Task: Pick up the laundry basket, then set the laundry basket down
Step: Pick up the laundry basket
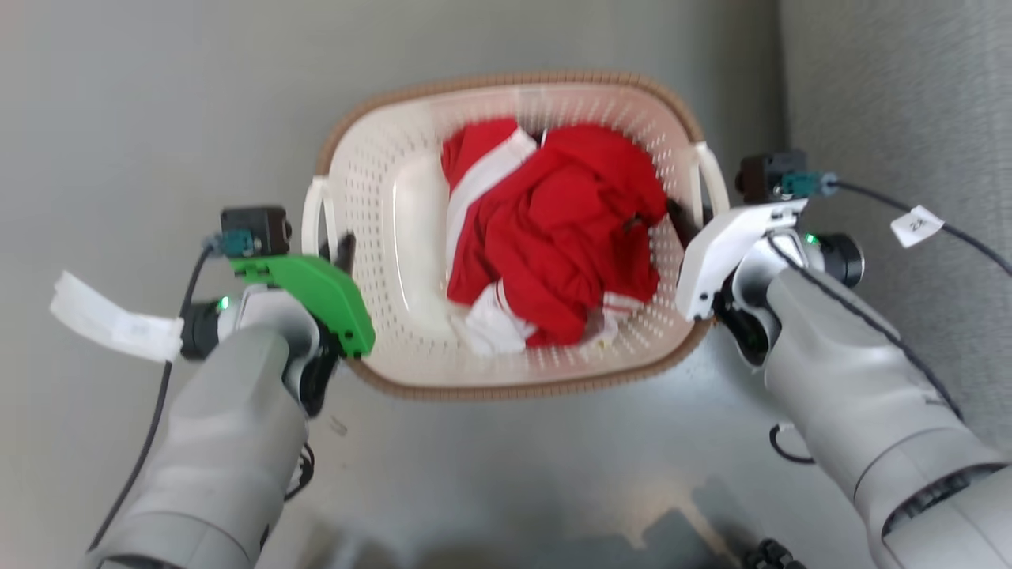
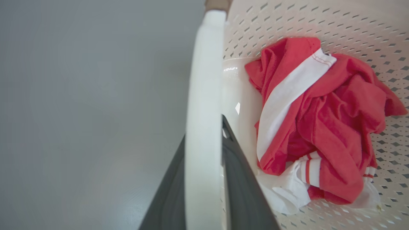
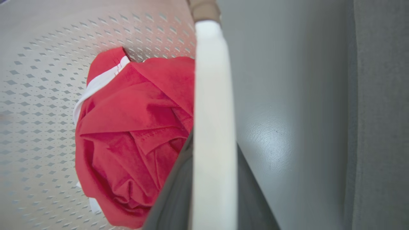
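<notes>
Filling the head view's centre, the laundry basket (image 1: pixel 379 197) carried red clothes (image 1: pixel 553 229). The left gripper (image 1: pixel 336 251) at centre-left and the right gripper (image 1: pixel 688 225) at centre-right were each clamped on 1 loop handle (image 1: pixel 312 213). Lift-off from the floor (image 1: pixel 118 95) was unclear; set-down remained.

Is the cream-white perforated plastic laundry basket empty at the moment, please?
No, a crumpled red and white cloth garment lies inside the cream-white perforated plastic laundry basket.
</notes>
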